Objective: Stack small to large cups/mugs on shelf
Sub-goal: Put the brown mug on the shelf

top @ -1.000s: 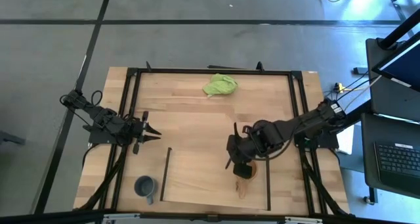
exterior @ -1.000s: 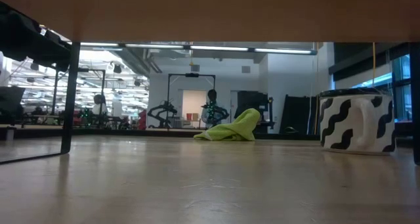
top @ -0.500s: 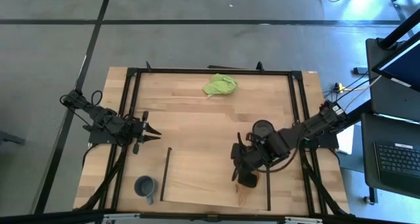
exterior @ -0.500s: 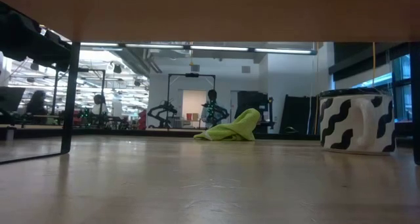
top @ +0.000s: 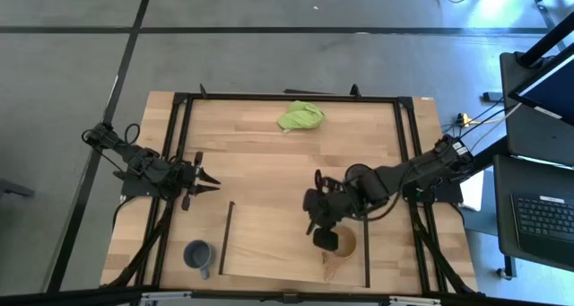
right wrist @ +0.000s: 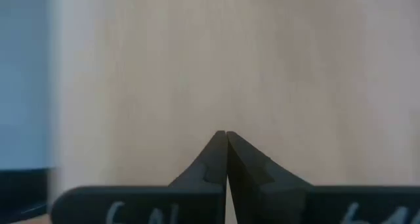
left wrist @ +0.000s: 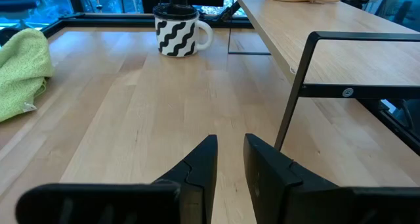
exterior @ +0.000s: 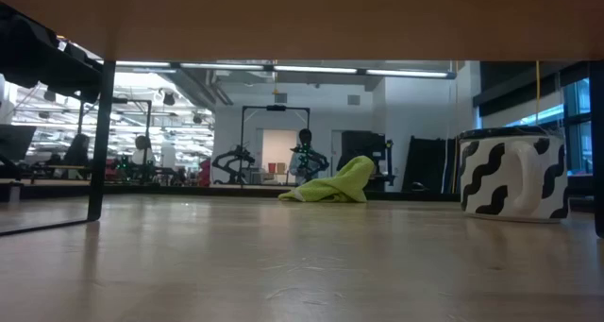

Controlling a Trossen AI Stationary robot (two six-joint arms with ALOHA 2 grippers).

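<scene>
The right gripper's (top: pixel 321 227) two fingers (right wrist: pixel 226 159) meet at their tips with nothing between them, seen over bare light wood in the right wrist view. From above it sits over the shelf (top: pixel 269 243), just beside the tan cup (top: pixel 340 242). Half a second ago the gripper lay on top of that cup and hid it; now it has drawn off toward the shelf's middle, and the cup's round rim and dark hollow show again (a second ago only its edge peeped out). The cup stands near the shelf's right bar.

The white mug (left wrist: pixel 177 32) with black wavy stripes stands on the table beyond the shelf, well away from the green cloth (top: pixel 300 117); from above the right arm covers it, though half a second ago its dark mouth was in plain sight. The blue-grey mug (top: pixel 198 254) stands on the table just outside the shelf's left bar, unmoved.

The left gripper (top: pixel 204 179) waits at the table's left edge as before, its fingers (left wrist: pixel 197 168) a narrow gap apart, holding nothing.
</scene>
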